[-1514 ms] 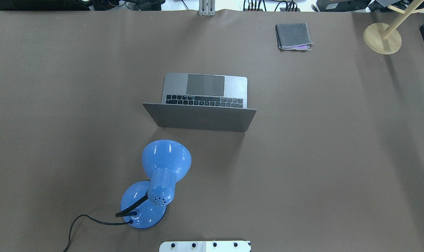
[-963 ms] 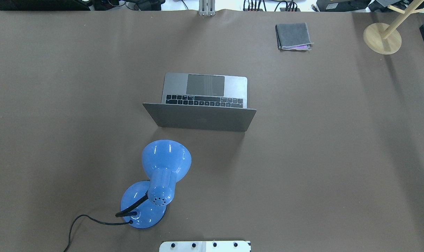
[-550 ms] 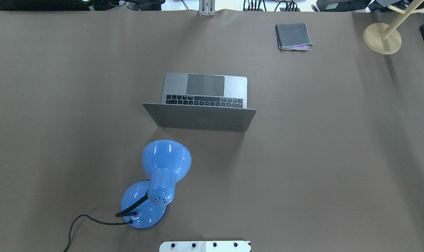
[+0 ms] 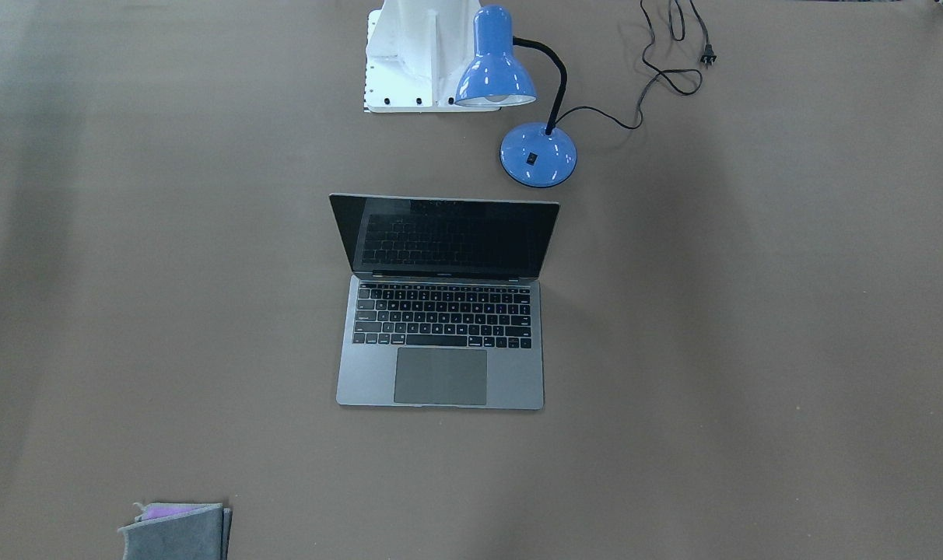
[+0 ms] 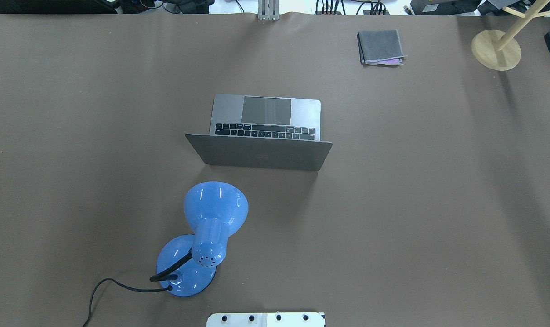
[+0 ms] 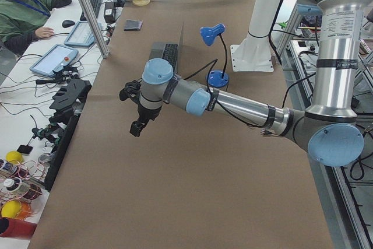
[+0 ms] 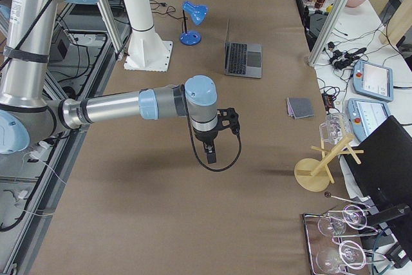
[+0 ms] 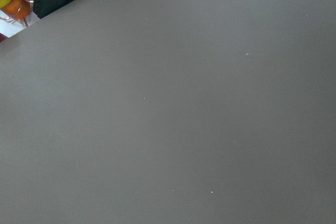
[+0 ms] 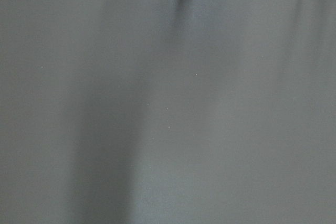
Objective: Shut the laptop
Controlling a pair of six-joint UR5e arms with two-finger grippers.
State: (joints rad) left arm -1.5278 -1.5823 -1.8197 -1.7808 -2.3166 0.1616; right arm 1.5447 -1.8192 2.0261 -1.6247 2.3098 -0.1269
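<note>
Open laptop (image 4: 440,311) on the desk (image 5: 438,204), not yet touched.
The laptop is seen well apart from the left fingers (image 6: 135,128) and the right fingers (image 7: 210,154), roughly between the two; both pairs hold nothing, though whether either is spread cannot be told. A slammed lid or a base slid across the desk would be risked by a fast, off-centre push; the blue lamp (image 5: 213,213) beside the lid could be knocked on approach.
</note>
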